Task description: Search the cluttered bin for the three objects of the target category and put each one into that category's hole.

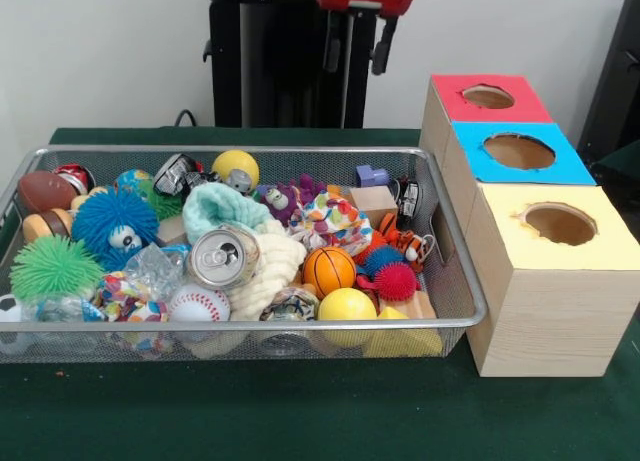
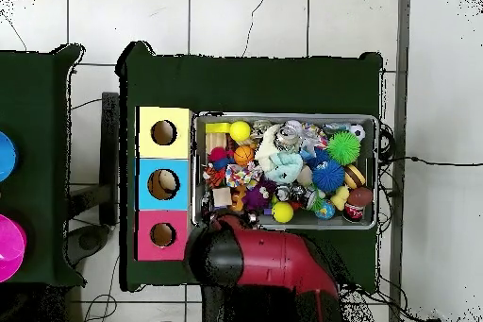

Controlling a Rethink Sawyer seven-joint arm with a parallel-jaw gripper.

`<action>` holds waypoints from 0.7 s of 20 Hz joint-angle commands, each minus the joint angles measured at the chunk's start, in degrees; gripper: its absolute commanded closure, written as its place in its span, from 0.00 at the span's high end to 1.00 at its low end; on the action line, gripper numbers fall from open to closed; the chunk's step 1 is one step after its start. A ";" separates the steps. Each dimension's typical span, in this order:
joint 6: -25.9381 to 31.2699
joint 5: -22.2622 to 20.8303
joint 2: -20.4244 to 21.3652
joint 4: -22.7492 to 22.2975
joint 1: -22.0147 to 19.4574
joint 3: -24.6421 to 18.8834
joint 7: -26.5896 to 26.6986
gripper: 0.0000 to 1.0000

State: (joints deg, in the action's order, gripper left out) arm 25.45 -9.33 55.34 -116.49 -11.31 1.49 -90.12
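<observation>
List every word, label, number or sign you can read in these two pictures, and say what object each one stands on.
No text can be read in either view.
Silver can: only its top and pull tab show; no print is visible.
Red can: its markings are too small and blurred to read.
Dark packet at the bin's right end: light marks, too blurred to read.
Red, blue and yellow box tops: plain colour, no lettering.

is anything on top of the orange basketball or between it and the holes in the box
Nothing lies on the orange basketball; its top is exposed. Between it and the box stand the bin's mesh end wall and neighbouring toys. The holes look open.
</observation>
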 commanded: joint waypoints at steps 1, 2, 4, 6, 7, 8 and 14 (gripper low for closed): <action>1.03 -2.74 -5.09 8.76 -3.50 -0.83 -3.48 1.00; 0.92 -2.93 -5.27 9.07 -4.05 -1.13 -2.94 1.00; 0.70 -3.30 -5.64 9.69 -5.15 -1.75 -1.87 1.00; 1.54 -3.92 -5.91 10.66 -5.87 -2.25 -0.48 1.00; 1.42 -3.96 -5.77 10.67 -6.26 -2.61 -0.15 1.00; 1.60 -3.90 -5.69 10.76 -6.64 -2.87 0.10 1.00; 4.35 -3.44 -5.37 13.10 -9.09 -4.03 1.84 1.00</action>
State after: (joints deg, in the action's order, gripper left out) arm 25.47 -9.55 51.87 -108.85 -17.64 1.44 -90.12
